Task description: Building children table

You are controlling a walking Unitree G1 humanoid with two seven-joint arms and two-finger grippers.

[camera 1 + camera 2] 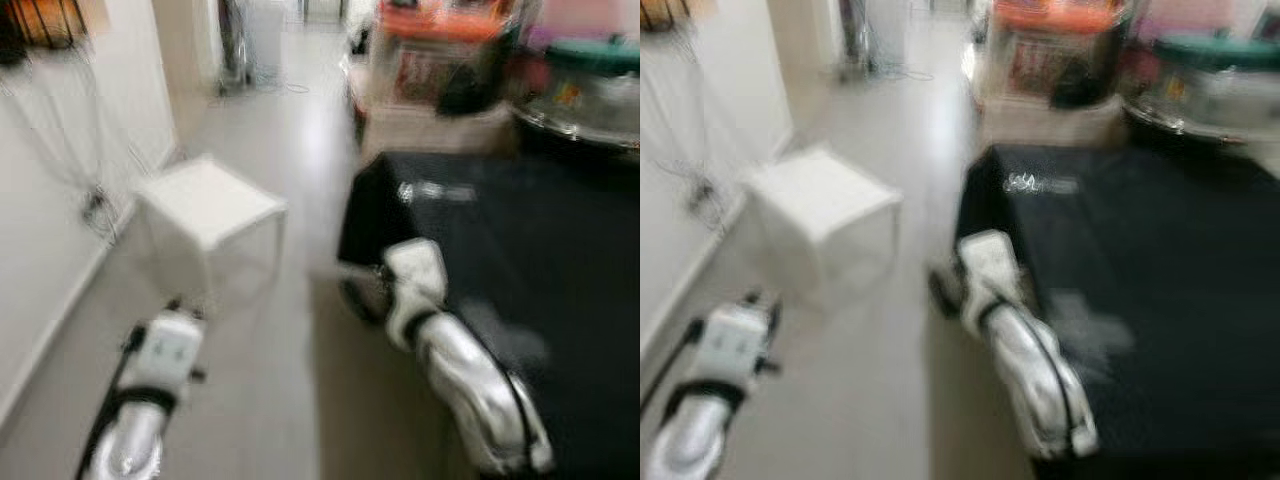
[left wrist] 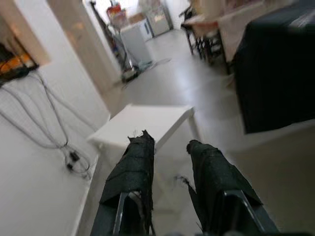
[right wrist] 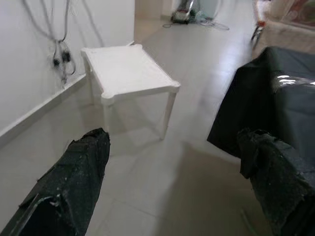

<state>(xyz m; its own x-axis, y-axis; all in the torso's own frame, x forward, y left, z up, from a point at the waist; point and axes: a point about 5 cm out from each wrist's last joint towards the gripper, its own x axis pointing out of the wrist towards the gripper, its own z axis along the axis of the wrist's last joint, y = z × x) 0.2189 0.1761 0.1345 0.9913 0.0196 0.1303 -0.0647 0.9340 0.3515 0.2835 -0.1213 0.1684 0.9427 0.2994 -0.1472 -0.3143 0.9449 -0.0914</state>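
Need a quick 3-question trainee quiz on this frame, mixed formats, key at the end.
1. True or false: the small white table stands upright on its legs on the floor.
2. Multiple choice: the white table stands nearest to A) the wall with hanging cables, B) the black-covered table, C) a person.
3. Fill in: the right gripper has its fingers ____ and holds nothing.

Key
1. True; it stands apart from both grippers.
2. A; it is on the robot's left, beside the wall.
3. Open; the left gripper is open and empty too.
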